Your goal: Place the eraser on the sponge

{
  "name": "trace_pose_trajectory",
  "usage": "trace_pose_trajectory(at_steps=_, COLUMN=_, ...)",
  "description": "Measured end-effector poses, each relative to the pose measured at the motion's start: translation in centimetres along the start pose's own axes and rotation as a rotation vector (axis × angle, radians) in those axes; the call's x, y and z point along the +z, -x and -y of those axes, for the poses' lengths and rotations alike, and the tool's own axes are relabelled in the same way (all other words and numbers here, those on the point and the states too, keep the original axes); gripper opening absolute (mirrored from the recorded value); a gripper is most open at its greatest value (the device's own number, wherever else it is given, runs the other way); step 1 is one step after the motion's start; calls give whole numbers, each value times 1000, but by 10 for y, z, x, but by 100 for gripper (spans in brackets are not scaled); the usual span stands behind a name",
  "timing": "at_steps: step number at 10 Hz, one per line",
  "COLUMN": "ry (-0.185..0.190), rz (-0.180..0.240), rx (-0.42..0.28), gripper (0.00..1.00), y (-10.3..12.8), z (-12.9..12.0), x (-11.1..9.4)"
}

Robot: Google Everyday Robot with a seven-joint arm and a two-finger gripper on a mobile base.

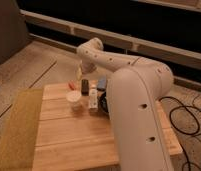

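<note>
A dark upright block [85, 86], which looks like the eraser, stands at the back of the wooden table [79, 140]. Just right of it lies a bluish flat piece [101, 82] that may be the sponge; I cannot tell for sure. My gripper [82, 75] hangs at the end of the white arm [106, 57], directly above and behind the dark block. It does not touch the block.
A white cup [74, 100], a small white bottle [93, 98] and a dark bowl [105, 104] stand in a row in front of the block. A small red-orange item [71, 85] lies to its left. A yellow mat [16, 127] lies to the left of the table. Cables [186, 117] lie on the floor at right.
</note>
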Motion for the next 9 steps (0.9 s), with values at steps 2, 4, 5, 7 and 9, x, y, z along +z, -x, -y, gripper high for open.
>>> trace_pose_trajectory(at_steps=2, ry=2, rz=-57, rx=20, gripper=65, y=-9, z=1, x=19)
trace_pose_trajectory(at_steps=4, ry=12, rz=-92, rx=22, gripper=65, y=-11, z=1, x=34)
trace_pose_trajectory(at_steps=5, ry=25, rz=-94, rx=10, gripper=65, y=-7, z=-2, x=39)
trace_pose_trajectory(at_steps=7, ry=51, rz=-107, rx=-25, gripper=65, y=0, z=-12, x=49)
trace_pose_trajectory(at_steps=9, ry=62, rz=-141, rx=-45, gripper=65, y=-2, z=-16, x=62)
